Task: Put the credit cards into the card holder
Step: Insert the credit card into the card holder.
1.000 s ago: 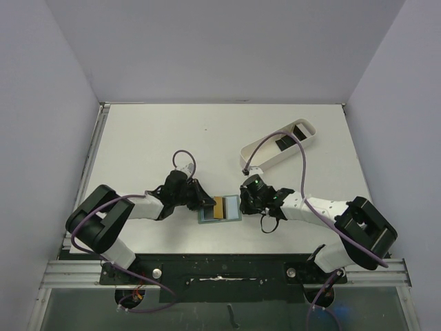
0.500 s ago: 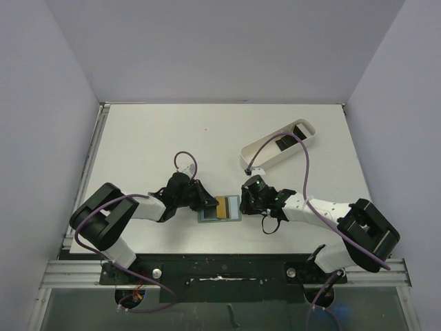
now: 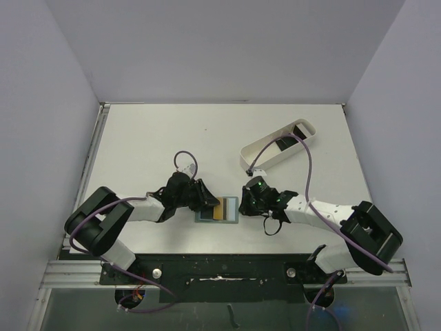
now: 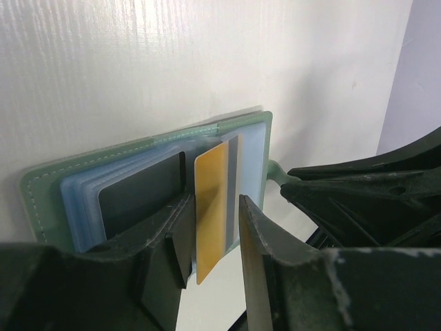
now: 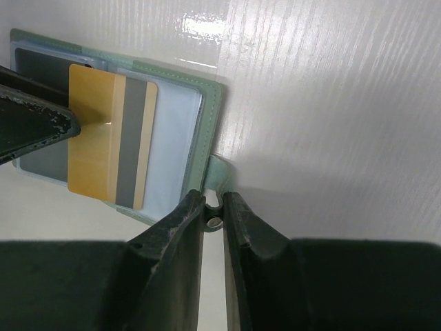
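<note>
Done: dark card pocketed in the open card holder, mid-table.
Underway: gold card partly in (it seems); left gripper fingers parted around it, not pinching.
Right gripper: nearly closed on the snap tab.
Left: black cards in the tray.

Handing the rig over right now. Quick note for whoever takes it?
Left gripper: open, fingers either side of the gold card, not clamping.
Right gripper: shut on the snap tab of the open card holder.
Done: one dark card sits in a holder pocket.
The gold card lies partly in a holder pocket, not sticking out past the holder's edge.
Left: seat it, then bring the black cards from the white tray at far right.
</note>
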Controlling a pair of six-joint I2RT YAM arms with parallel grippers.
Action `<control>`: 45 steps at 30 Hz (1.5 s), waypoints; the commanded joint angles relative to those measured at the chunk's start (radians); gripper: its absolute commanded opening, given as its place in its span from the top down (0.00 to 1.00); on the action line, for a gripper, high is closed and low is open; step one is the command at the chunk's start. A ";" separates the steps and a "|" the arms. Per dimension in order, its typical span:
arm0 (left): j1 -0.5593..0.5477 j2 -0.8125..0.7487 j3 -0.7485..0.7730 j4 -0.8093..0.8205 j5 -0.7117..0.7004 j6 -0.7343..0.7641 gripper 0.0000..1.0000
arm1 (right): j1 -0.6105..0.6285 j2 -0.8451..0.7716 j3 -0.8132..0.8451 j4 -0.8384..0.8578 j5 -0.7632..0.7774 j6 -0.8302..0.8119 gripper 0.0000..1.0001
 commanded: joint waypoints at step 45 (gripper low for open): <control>-0.093 0.048 0.089 -0.015 0.005 0.006 0.66 | 0.030 -0.020 -0.030 0.079 -0.007 0.030 0.96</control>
